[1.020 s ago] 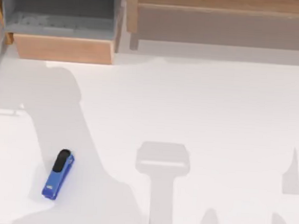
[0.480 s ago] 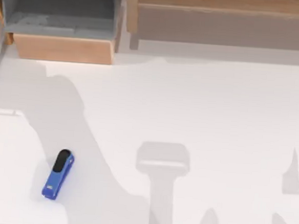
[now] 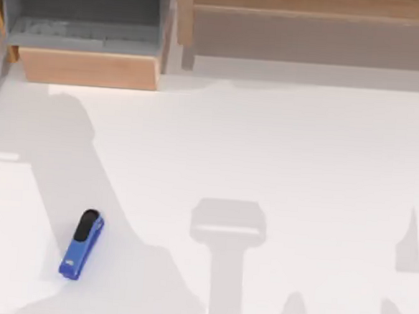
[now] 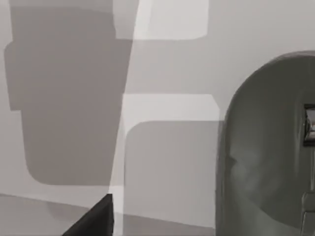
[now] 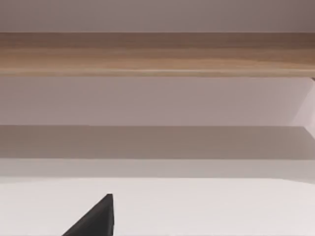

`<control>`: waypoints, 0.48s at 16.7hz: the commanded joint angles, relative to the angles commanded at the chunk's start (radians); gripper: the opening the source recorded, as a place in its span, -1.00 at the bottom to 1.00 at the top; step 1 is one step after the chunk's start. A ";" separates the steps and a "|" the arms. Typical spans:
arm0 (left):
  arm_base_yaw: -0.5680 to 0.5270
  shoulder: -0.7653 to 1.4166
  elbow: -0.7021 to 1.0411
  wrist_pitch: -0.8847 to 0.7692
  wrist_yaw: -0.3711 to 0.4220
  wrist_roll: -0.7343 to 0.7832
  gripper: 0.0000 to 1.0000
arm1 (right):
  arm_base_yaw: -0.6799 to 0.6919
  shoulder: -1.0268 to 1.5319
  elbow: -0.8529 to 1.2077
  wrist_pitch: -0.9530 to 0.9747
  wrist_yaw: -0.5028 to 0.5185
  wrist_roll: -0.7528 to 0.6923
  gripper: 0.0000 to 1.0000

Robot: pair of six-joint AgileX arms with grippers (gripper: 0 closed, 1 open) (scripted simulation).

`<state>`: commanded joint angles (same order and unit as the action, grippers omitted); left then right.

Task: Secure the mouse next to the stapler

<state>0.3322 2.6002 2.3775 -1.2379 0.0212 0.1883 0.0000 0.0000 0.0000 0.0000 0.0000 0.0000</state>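
The blue stapler (image 3: 82, 244) with a black top strip lies on the white table near the front left, angled slightly. The dark grey-olive mouse (image 4: 266, 147) appears large and close in the left wrist view, with its rounded end uppermost. A black part of my left gripper (image 4: 96, 222) juts in at that picture's edge, apart from the mouse. I cannot tell whether the mouse is held or resting. A black part of my right gripper (image 5: 96, 219) shows over bare table, facing a wooden shelf (image 5: 157, 54).
An open wooden drawer (image 3: 90, 68) with a grey inside stands at the table's back left. A long wooden shelf (image 3: 313, 6) runs along the back edge to the right. Arm shadows fall across the left and front of the white table (image 3: 281, 155).
The big arm shadow on the table's left side has slid further left. The stapler has stayed where it was.
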 joint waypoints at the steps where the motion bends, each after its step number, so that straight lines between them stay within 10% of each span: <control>1: -0.004 0.013 0.010 0.000 0.001 0.001 1.00 | 0.000 0.000 0.000 0.000 0.000 0.000 1.00; 6: -0.010 0.024 0.015 0.001 0.002 0.001 1.00 | 0.000 0.000 0.000 0.000 0.000 0.000 1.00; 8: -0.010 0.024 0.015 0.001 0.002 0.001 0.70 | 0.000 0.000 0.000 0.000 0.000 0.000 1.00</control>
<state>0.3227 2.6242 2.3925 -1.2374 0.0237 0.1897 0.0000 0.0000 0.0000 0.0000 0.0000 0.0000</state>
